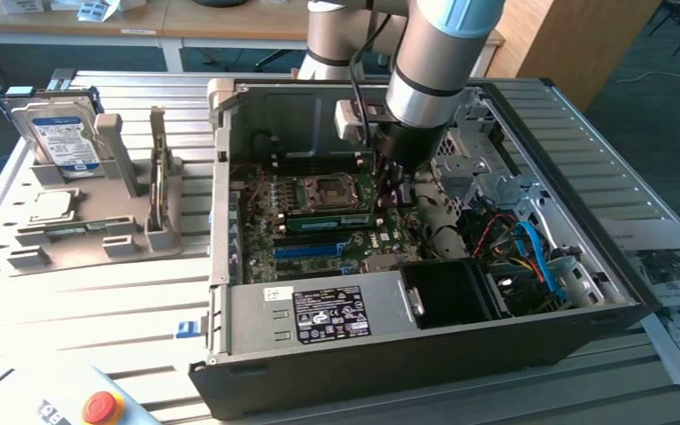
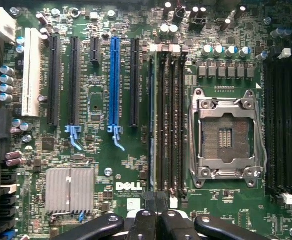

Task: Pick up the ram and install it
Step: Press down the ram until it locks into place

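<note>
Gripper (image 2: 155, 222) was closed, holding nothing, above the ram (image 2: 152, 125) seated in its slot beside the empty CPU socket (image 2: 225, 135); blue PCIe slot (image 2: 115, 80) nearby.

Daylight falls evenly across the slatted metal table (image 1: 104, 292), brightest at its front left, while the open computer case (image 1: 435, 354) stays shadowed inside. In the wrist view the motherboard (image 2: 101, 165) is evenly lit and fairly crisp; the heatsink (image 2: 69, 190) glares pale.
</note>
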Tool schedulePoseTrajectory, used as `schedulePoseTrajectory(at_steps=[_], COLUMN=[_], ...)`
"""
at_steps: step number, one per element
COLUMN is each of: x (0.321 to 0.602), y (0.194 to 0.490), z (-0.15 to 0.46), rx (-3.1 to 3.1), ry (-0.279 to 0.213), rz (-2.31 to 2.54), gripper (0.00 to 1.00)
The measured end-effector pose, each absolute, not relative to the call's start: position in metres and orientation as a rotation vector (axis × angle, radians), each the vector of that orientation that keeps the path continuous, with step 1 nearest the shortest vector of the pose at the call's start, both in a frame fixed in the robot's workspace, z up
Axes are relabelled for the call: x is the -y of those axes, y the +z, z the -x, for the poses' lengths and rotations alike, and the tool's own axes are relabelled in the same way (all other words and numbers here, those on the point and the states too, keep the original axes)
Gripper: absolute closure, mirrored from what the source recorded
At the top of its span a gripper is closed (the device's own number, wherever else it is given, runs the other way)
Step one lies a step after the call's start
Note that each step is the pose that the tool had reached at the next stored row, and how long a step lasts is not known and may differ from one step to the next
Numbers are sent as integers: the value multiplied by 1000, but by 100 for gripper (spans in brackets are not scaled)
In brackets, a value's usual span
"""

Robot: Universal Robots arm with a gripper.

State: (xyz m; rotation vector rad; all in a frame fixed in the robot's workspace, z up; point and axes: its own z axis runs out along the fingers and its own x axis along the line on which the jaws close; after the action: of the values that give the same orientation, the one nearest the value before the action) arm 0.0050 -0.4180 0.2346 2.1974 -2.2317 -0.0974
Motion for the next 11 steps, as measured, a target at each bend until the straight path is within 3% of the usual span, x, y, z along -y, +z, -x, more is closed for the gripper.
schedulePoseTrajectory(at_steps=[11], x=[417], y=[230], z=[-5], rx=[2232], ry=[-97], rz=[-2197], gripper=[90])
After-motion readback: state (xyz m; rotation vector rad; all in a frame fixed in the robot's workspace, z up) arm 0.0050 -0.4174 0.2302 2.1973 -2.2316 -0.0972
